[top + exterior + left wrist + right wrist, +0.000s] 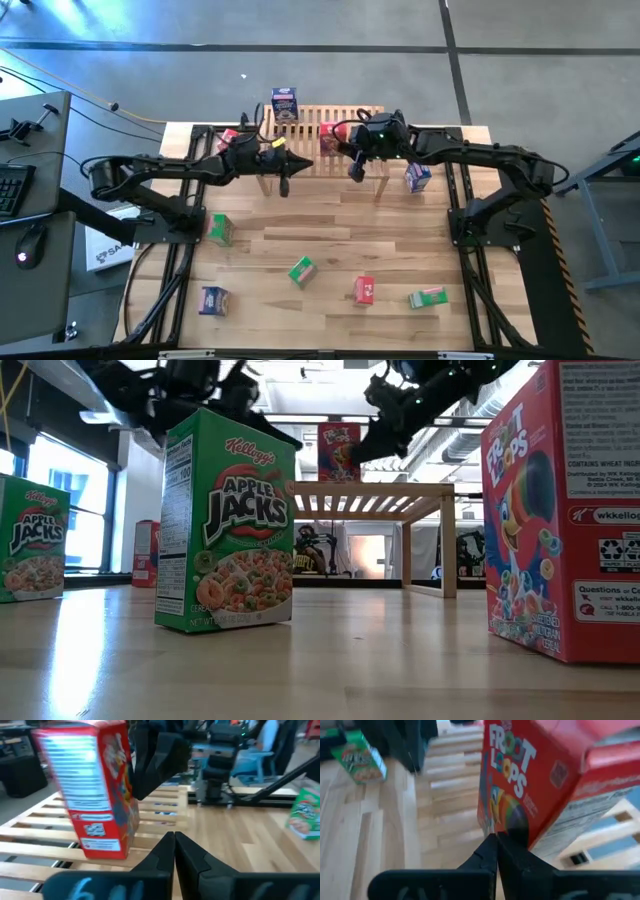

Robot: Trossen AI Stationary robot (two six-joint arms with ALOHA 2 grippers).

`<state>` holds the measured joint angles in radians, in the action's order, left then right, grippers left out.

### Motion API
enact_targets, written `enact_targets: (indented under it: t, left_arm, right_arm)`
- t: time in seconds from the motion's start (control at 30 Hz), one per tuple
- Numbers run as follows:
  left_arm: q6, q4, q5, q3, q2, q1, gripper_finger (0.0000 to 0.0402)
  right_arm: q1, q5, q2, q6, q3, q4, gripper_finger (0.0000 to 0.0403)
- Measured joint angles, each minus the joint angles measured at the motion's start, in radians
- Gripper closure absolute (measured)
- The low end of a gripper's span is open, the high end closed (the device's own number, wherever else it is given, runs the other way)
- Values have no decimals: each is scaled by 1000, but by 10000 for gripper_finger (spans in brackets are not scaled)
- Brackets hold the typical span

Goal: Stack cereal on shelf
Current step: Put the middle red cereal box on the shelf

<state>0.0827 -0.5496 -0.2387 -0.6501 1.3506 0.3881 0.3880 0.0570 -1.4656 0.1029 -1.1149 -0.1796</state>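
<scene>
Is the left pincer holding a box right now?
No. In the left wrist view the left pincer is shut with nothing between its fingers; the red box stands apart on the shelf.

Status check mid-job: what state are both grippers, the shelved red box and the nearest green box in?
left gripper: shut, empty, over the shelf
right gripper: shut, right beside the red box
red box: standing on the shelf
green box: upright on the table

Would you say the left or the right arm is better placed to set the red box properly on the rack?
Right, probably. The right gripper hangs at the red box on the shelf; the left gripper is beside it, fingers shut.
</scene>
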Motion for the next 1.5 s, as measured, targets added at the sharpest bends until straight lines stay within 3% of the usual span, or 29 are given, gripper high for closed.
enact_targets:
  t: [0.3, 0.63, 1.17, 1.33, 1.5]
  left_arm:
    - [53, 2, 146, -62, 55, 0, 401]
    - [60, 7, 169, -62, 55, 19, 401]
    - [32, 14, 130, -62, 54, 65, 401]
    - [-16, 2, -76, -55, 53, 101, 401]
    - [-30, -32, -87, -26, 53, 132, 401]
  right_arm:
    - [14, -35, -102, -20, 0, 116, 403]
    - [22, -59, -175, -21, 0, 263, 403]
    - [58, -80, -175, -47, 0, 348, 403]
    - [48, -59, -141, -9, -20, 259, 403]
    - [23, -70, -80, 30, -52, 132, 403]
